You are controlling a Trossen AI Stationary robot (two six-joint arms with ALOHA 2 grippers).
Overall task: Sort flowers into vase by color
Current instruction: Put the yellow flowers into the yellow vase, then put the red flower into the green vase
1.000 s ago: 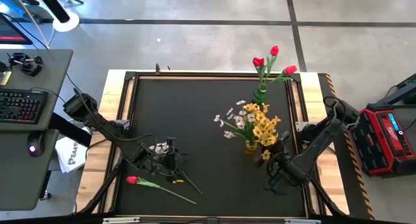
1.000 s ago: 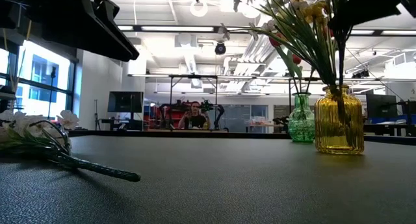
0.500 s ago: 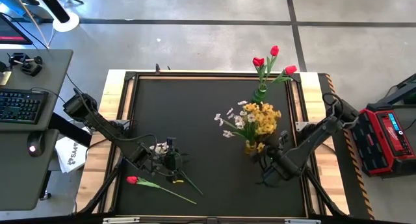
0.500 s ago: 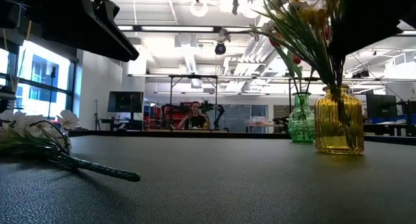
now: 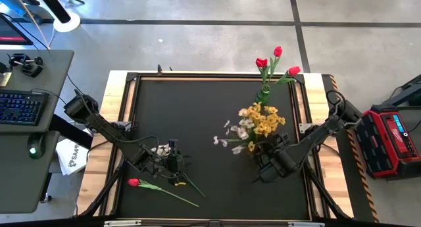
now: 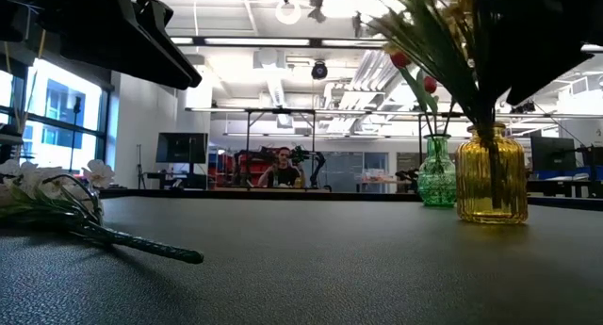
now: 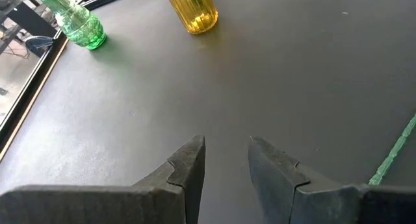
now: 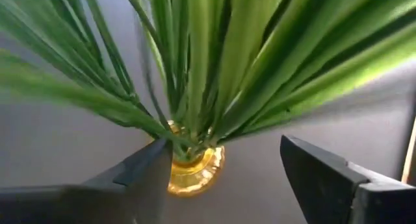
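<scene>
A yellow glass vase (image 5: 253, 149) holds yellow blossoms (image 5: 263, 120) and white sprays (image 5: 228, 129). Its stems (image 8: 195, 68) rise from its mouth (image 8: 195, 169). My right gripper (image 8: 226, 146) is open just above the vase on its near side, a finger on each side of the stems, holding nothing. Farther back, a green vase (image 5: 263, 94) holds red buds (image 5: 276, 53). A white flower (image 5: 161, 150) and a red flower (image 5: 134, 183) lie flat on the mat at the near left. My left gripper (image 5: 172, 162) hovers open over them with nothing between its fingers (image 7: 188, 162).
The black mat sits in a wooden frame (image 5: 118, 108). A desk with a keyboard (image 5: 20, 107) stands beyond the left edge and a red case (image 5: 395, 138) beyond the right. A person (image 6: 283, 167) sits far behind the table. Bare mat lies between the two arms.
My right gripper has opened and let go of a yellow flower, and has drifted toward the table's left and a little toward the far edge. That flower now stands with the bunch in the yellow vase, and the blossoms have swung toward the left.
</scene>
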